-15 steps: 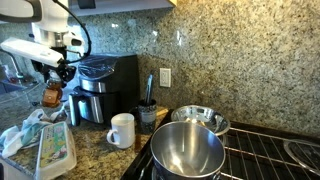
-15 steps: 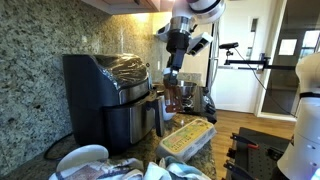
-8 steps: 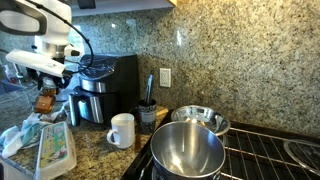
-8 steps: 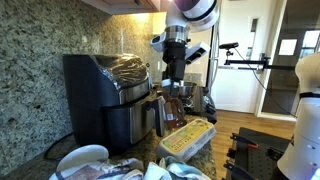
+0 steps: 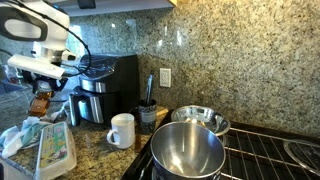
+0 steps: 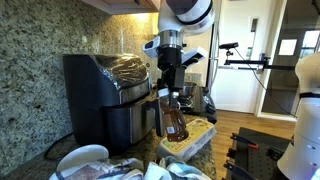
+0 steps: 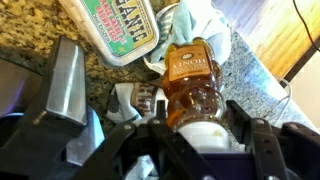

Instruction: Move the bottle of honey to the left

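Observation:
The bottle of honey [image 5: 41, 102] is amber-brown with a pale cap. It hangs in my gripper [image 5: 44, 87], held by the cap, above the left end of the granite counter. In an exterior view the bottle [image 6: 175, 118] hangs below the gripper [image 6: 165, 93], over a clear lidded box. In the wrist view the bottle [image 7: 192, 85] fills the middle, and its pale cap sits between the two fingers of the gripper [image 7: 200, 130], which is shut on it.
A clear lidded food box [image 5: 53, 150] and crumpled cloths [image 5: 18, 135] lie under the bottle. A black air fryer [image 5: 110, 85], a white mug [image 5: 122, 131], a utensil cup [image 5: 147, 115] and steel bowls [image 5: 188, 150] stand to the right, by a stove [image 5: 270, 160].
The gripper has carried the bottle further left along the counter and a little lower; in the exterior view from the counter's end it has come nearer the camera.

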